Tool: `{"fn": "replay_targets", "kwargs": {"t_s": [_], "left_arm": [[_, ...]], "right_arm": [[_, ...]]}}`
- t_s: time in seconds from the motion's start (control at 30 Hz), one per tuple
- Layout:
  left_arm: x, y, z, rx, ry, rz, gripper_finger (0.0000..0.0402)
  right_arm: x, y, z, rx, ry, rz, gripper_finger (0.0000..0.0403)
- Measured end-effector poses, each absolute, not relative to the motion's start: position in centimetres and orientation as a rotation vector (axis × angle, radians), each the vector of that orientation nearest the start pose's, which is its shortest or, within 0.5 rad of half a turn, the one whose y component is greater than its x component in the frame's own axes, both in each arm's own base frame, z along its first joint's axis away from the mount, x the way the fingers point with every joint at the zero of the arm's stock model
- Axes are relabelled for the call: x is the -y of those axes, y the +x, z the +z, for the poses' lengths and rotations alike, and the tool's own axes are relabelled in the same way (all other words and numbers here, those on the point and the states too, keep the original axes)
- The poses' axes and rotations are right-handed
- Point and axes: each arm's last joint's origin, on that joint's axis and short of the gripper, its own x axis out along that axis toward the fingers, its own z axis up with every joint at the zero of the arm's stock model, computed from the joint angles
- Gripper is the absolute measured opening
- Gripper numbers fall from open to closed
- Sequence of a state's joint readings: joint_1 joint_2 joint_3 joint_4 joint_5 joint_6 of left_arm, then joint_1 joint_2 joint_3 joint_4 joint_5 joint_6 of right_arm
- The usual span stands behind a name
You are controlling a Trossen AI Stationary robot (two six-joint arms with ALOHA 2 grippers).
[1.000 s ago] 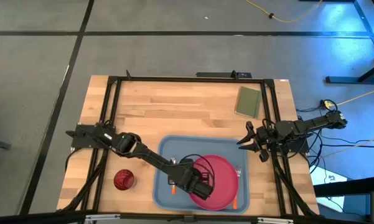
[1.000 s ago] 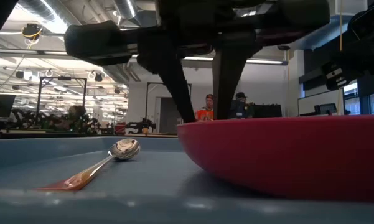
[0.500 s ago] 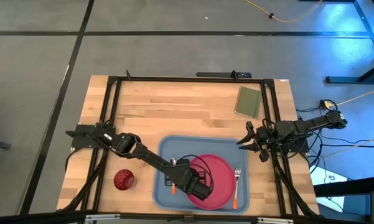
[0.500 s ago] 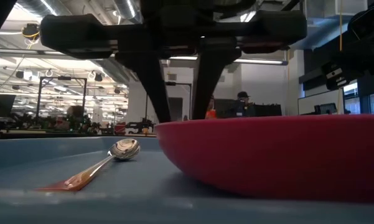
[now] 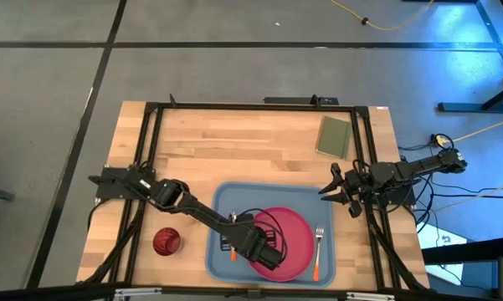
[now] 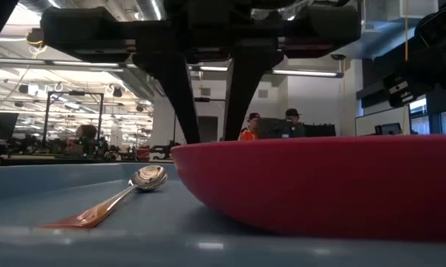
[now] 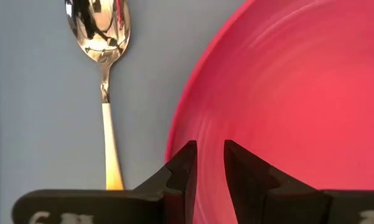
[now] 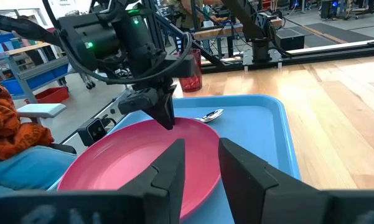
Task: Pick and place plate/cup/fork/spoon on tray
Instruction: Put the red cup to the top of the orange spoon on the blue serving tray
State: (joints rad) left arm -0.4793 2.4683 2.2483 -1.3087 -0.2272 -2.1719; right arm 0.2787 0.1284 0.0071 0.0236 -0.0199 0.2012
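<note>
The pink-red plate [image 5: 291, 241] lies in the light blue tray [image 5: 222, 196]. My left gripper [image 5: 268, 254] reaches in from the left and is a little open inside the plate's left rim; it also shows in the left wrist view [image 7: 210, 155]. The spoon [image 7: 102, 37] lies flat on the tray floor to the plate's left. The fork [image 5: 316, 251] lies flat on the tray floor to its right. The dark red cup [image 5: 166, 242] stands on the table left of the tray. My right gripper [image 5: 336, 189] waits at the table's right edge, its fingers a little apart and empty. My left gripper reaches inside the plate's left rim [image 7: 183, 133] with its two fingers, which come from above and point down. The fingers [image 6: 179, 104] stand behind the rim in the low view. The plate stays low in the tray; whether its underside touches the floor, I cannot tell.
A small green pad [image 5: 334, 136] lies at the table's far right. The tray's raised rim [image 8: 280, 118] runs around the plate, spoon and fork. Bare wood lies beyond the tray toward the far edge. People show in the room behind the table.
My left gripper has moved toward the table's left edge, taking the plate with it. The plate has slid left in the tray, nearer the spoon, and has uncovered the fork on its right.
</note>
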Motion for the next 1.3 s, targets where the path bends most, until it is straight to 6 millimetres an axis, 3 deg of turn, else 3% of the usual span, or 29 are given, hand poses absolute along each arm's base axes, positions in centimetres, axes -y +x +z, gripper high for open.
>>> {"fn": "replay_targets", "kwargs": {"t_s": [0.37, 0.6, 0.93, 1.13, 1.3], "left_arm": [[21.3, 42.9, 19.9, -0.774, -1.177, 1.287, 0.0073], [20.0, 41.7, 21.6, -0.698, -1.026, 1.364, 0.0073], [20.4, 40.2, 24.1, -0.527, -0.945, 1.274, 0.0073], [19.4, 39.1, 25.3, -0.593, -0.958, 1.286, 0.0073], [17.4, 35.8, 24.9, -0.746, -0.998, 1.425, 0.0073]], "right_arm": [[-2.9, 10.1, 15.8, -0.127, 0.187, 0.288, 0.0102], [-2.9, 10.1, 15.8, -0.127, 0.187, 0.288, 0.0102], [-2.9, 10.1, 15.8, -0.127, 0.187, 0.287, 0.0102], [-2.9, 10.1, 15.8, -0.128, 0.187, 0.288, 0.0102], [-2.9, 10.1, 15.8, -0.128, 0.187, 0.288, 0.0102]]}}
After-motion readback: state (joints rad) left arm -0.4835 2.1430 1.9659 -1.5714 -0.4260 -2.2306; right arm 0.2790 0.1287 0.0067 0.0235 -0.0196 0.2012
